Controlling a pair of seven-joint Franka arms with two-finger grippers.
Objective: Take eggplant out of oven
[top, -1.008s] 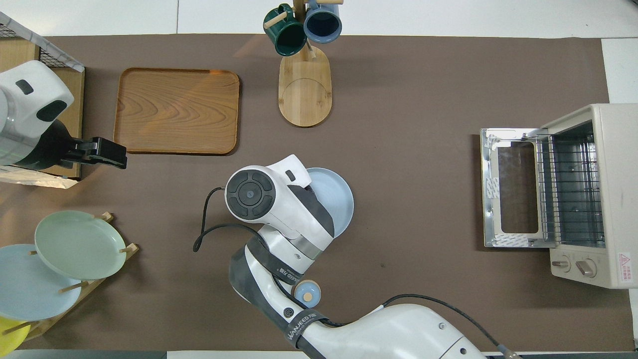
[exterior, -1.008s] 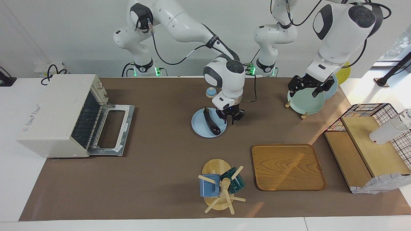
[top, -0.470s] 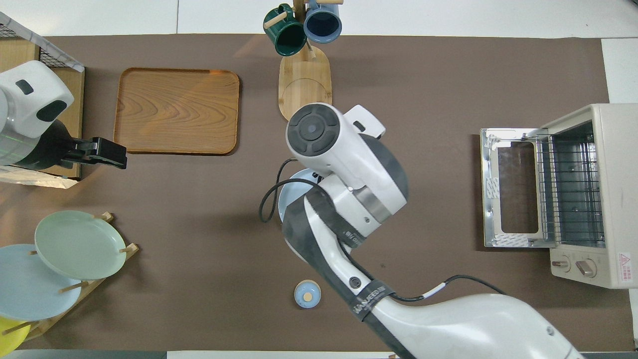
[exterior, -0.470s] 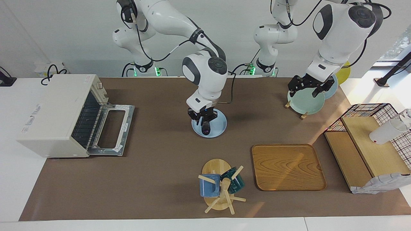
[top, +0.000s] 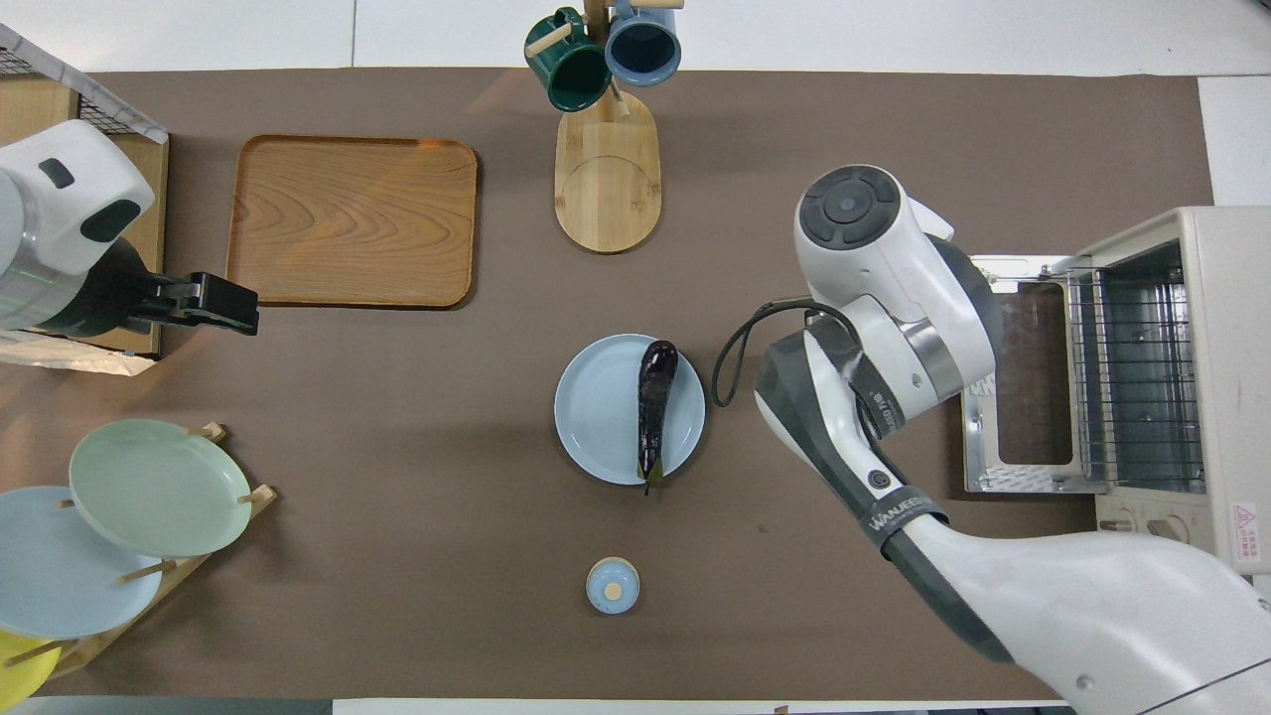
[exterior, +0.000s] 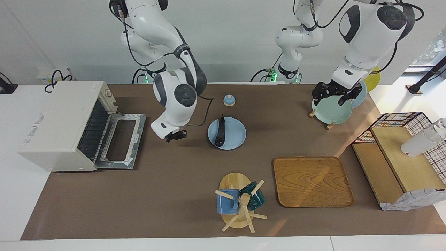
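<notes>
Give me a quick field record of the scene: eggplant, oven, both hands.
eggplant: lying on the blue plate, held by nothing
oven: door dropped open, wire rack bare as far as visible
right hand: up over the table between the plate and the oven door, holding nothing
left hand: waits high over the table by the wooden tray
task state: eggplant is out of the oven

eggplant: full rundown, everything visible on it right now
The eggplant is small, slender, glossy and dark purple-black, with a thin stem tip pointing toward the robots. It lies flat on the light blue plate, on the half toward the right arm's end of the table, its stem tip reaching the plate's rim. Only the plate touches it. No gripper holds it, and it is well outside the open oven.
</notes>
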